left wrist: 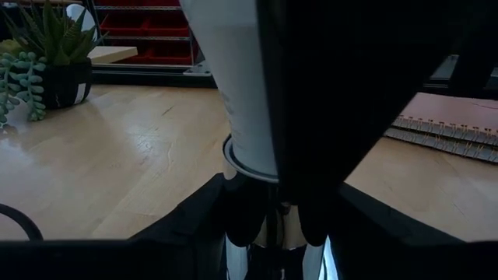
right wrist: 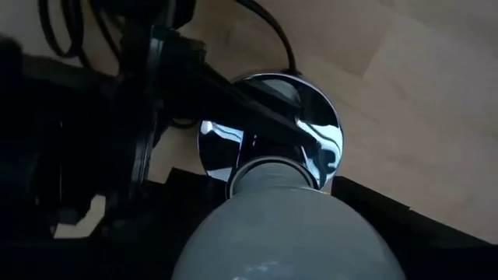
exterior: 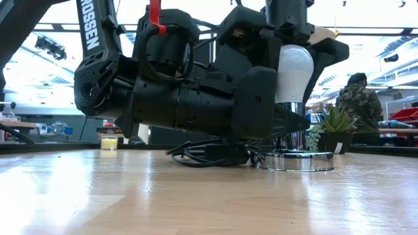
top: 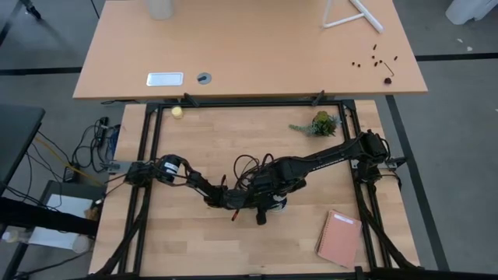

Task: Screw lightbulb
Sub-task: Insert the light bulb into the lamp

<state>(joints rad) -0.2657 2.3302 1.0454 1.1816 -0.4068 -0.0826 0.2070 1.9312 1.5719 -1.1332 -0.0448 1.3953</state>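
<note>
Wooden table (exterior: 196,196); low view alone: right claw (exterior: 295,62) around upright lightbulb (exterior: 294,72).

White frosted lightbulb (exterior: 293,70), mirror-silver socket disc (exterior: 297,161), salmon notebook (top: 339,237).

both dark arms reach in low over the table and meet near its middle. the left gripper (top: 261,208) lies almost level just above the surface, its fingers set around the socket's neck. the right gripper (exterior: 295,62) comes from above, its dark fingers (exterior: 330,55) closed on the small white frosted lightbulb (exterior: 293,72).
</note>
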